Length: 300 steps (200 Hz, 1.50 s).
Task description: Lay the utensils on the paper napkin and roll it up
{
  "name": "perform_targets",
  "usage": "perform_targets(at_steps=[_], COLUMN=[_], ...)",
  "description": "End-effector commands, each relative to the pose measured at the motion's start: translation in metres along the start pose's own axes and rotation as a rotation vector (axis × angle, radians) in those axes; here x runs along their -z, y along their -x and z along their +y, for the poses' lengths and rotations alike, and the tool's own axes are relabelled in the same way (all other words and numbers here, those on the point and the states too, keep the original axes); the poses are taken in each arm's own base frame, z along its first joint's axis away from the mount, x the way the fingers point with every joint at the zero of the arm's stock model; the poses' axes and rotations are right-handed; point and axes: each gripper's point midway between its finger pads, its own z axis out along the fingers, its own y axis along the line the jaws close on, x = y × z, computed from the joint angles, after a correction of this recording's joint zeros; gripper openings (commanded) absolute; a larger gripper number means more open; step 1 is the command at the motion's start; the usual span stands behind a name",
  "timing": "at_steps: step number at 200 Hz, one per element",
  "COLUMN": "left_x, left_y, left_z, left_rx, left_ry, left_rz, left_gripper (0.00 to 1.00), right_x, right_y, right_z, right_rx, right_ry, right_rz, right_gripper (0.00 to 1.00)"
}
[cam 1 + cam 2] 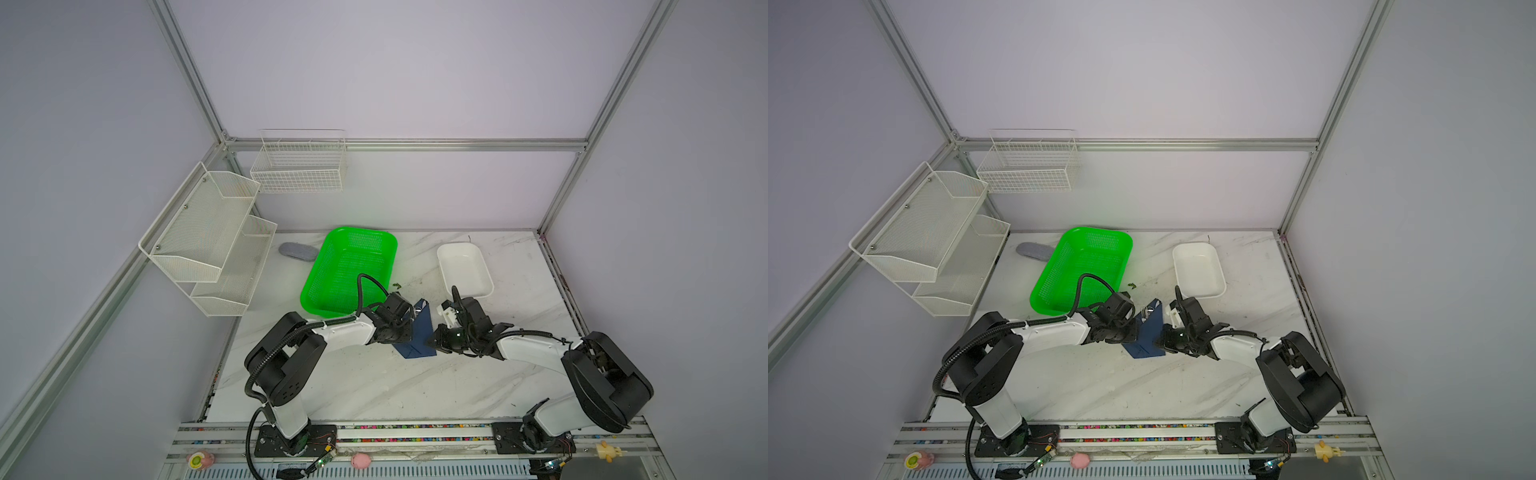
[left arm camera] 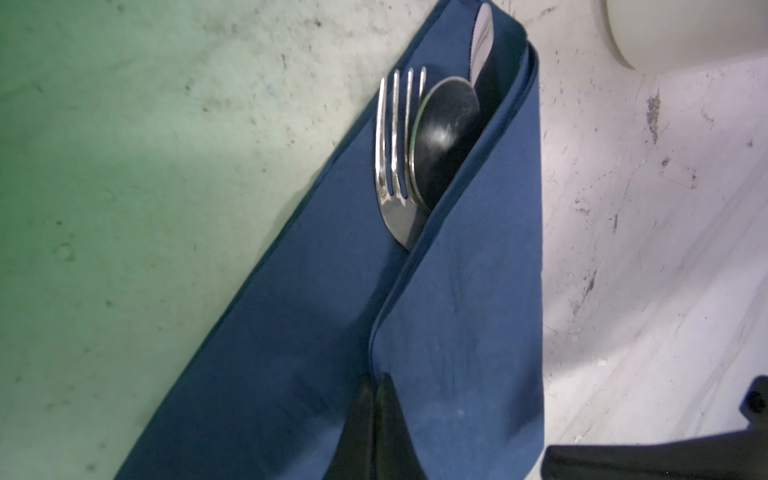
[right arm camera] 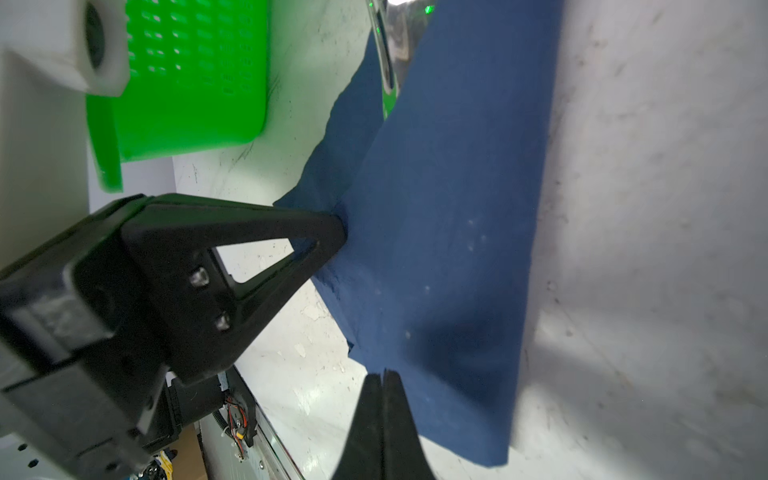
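Paper napkin [image 2: 457, 311], navy, half over utensils [image 2: 444, 137]

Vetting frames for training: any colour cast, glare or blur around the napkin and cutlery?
Left wrist view: green cast on the white marbled tabletop beside the dark navy paper napkin; sharp focus and glints on the shiny silver metal fork. Right wrist view: the bright green perforated plastic basket is oversaturated and soft. In both top views its green bleeds onto the back wall.

Three utensils [image 2: 444, 137], one paper napkin [image 2: 457, 311]
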Motion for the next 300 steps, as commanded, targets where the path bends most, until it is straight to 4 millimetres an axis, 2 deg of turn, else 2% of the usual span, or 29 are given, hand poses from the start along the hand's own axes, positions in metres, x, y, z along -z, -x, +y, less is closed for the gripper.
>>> perform_targets(at_steps=[1, 44, 96, 116, 126, 133, 158, 212, 300], left_x=[0.007, 0.008, 0.012, 0.022, 0.028, 0.032, 0.042, 0.047, 0.032], left_y=[0.024, 0.024, 0.026, 0.029, 0.031, 0.031, 0.026, 0.005, -0.013], left_z=[-0.019, -0.018, -0.021, -0.023, -0.022, -0.02, -0.006, 0.024, 0.049], left_rx=[-0.005, -0.005, -0.004, 0.01, 0.02, 0.032, 0.087, 0.204, 0.238], left_ry=[-0.042, -0.041, -0.05, -0.056, -0.054, -0.047, -0.013, 0.06, 0.176], left_rz=[-0.056, -0.056, -0.059, -0.076, -0.092, -0.101, -0.126, -0.149, -0.111], left_gripper=[0.0, 0.0, 0.0, 0.12, 0.22, 0.3, 0.45, 0.52, 0.55], right_x=[-0.007, -0.02, -0.033, -0.034, -0.034, -0.034, -0.034, -0.033, -0.032], right_y=[0.01, 0.004, -0.01, -0.01, -0.011, -0.011, -0.01, -0.009, -0.008], right_z=[0.009, 0.011, -0.003, -0.01, -0.01, -0.011, -0.012, -0.011, -0.011], right_rx=[0.015, 0.026, 0.012, 0.007, 0.006, 0.003, 0.002, 0.003, -0.001], right_ry=[0.007, 0.019, -0.012, -0.038, -0.038, -0.042, -0.049, -0.047, -0.052], right_rz=[-0.021, 0.017, 0.065, 0.061, 0.062, 0.061, 0.054, 0.048, 0.042], right_gripper=[0.05, 0.05, 0.05, 0.04, 0.04, 0.04, 0.04, 0.04, 0.04])
